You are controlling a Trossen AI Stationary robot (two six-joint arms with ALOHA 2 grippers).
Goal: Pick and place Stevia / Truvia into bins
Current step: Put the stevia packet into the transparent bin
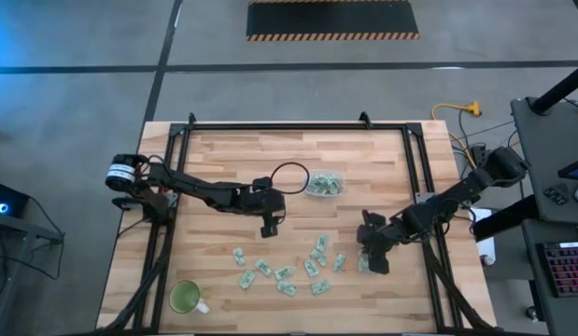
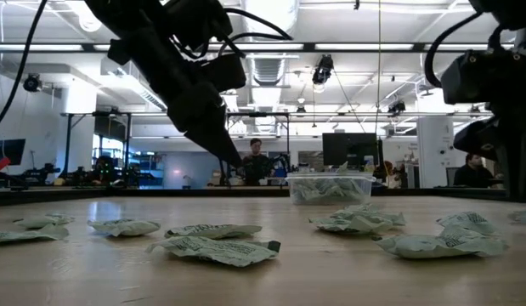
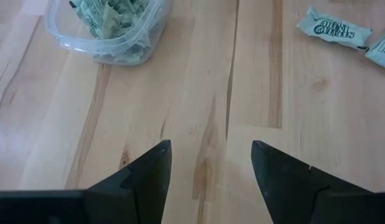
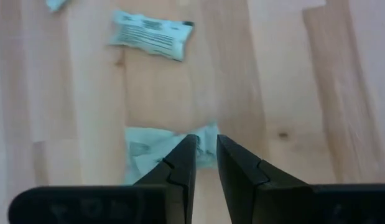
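Sachets (image 1: pixel 290 272) lie scattered over the near half of my table (image 1: pixel 223 159), about ten loose ones that I can count from above, in a band from a spot near the green cup (image 1: pixel 186 298) across to the right arm. More sachets are already in the clear tub (image 1: pixel 323 184), which sits mid-table towards the far side; from the low camera I see the tub (image 2: pixel 330 188) packed with crumpled green and white paper.

My left gripper (image 1: pixel 268 227) hangs above bare wood, between the tub and the loose sachets. Its fingers (image 3: pixel 145 176) are about half open with nothing between them. Through that wrist camera the tub (image 3: pixel 108 28) is ahead and off to one side, and a sachet (image 3: pixel 334 27) lies flat at the other side, well apart from the fingers.

My right gripper (image 1: pixel 374 262) is down at the right end of the scatter. Its fingers (image 4: pixel 180 165) stand close together with a narrow gap. A crumpled sachet (image 4: pixel 161 152) lies right at the tips, partly under them, on the wood. I cannot tell whether the tips are pinching it or only resting against it. Another sachet (image 4: pixel 152 35) lies flat farther ahead, clear of the gripper.

In the low view, people are in the room behind the table.
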